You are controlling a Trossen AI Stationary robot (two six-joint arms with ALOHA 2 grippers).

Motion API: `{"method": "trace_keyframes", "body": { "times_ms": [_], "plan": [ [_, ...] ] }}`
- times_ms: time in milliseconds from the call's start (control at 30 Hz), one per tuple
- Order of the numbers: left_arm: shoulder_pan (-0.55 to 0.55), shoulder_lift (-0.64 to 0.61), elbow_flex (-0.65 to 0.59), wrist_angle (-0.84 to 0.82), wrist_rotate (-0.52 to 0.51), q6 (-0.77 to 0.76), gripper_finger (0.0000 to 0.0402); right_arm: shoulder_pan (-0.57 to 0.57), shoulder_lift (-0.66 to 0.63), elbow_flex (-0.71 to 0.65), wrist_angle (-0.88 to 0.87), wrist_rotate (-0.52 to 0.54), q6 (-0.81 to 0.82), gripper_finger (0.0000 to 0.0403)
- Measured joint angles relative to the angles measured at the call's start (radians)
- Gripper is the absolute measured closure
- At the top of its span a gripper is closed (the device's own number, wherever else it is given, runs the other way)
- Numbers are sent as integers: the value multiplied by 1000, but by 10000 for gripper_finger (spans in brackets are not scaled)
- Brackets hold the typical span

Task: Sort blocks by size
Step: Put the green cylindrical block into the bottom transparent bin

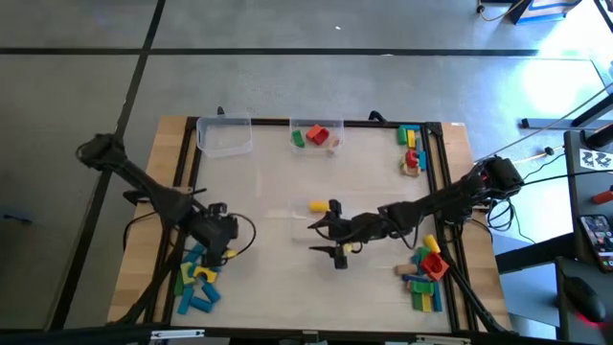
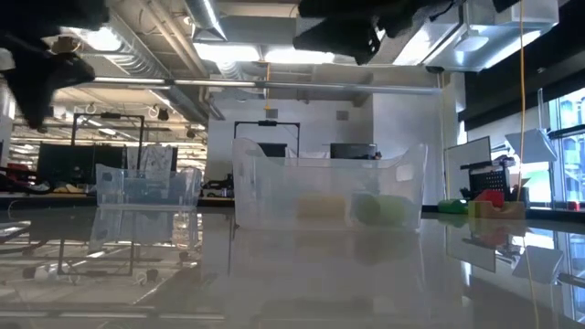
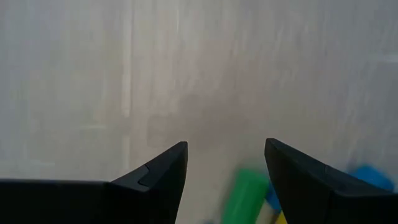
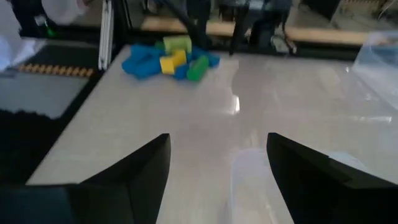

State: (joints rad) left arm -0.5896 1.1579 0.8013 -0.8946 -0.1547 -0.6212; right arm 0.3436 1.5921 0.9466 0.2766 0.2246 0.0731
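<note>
Surface: pale wood-edged table (image 1: 268, 182).
Tubs: clear plastic rectangular tubs (image 1: 223, 135) along far edge.
Right gripper (image 1: 337, 240): mid-table, fingers spread, empty.
Left gripper (image 1: 218, 233): fingers spread, empty, above near-left blocks.
Blocks: small coloured toy blocks (image 1: 198, 284) in corner piles; one yellow block (image 1: 318, 205) mid-table.

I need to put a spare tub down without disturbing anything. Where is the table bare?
Bare: the stretch between the empty tub and the left gripper, and right of centre between the right arm and the far-right blocks. Crowded: both near corners, with block piles and, and the centre around the right gripper.
</note>
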Motion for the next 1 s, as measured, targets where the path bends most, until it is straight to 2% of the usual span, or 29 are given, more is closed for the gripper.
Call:
{"method": "trace_keyframes", "body": {
  "times_ms": [300, 700, 800, 1000],
  "plan": [
    [-100, 100, 0, -78, 71, -88, 192, 10, 0, -15, 2, 9, 23, 139],
    [-178, 182, -38, -89, 141, -189, 192, 10, 0, -15, 3, 8, 23, 139],
    [-190, 182, -71, -66, 146, -214, 192, 10, 0, -15, 2, 8, 23, 139],
    [-196, 182, -140, 87, 174, -191, 192, 10, 0, -14, 2, 8, 23, 139]
  ]
}}
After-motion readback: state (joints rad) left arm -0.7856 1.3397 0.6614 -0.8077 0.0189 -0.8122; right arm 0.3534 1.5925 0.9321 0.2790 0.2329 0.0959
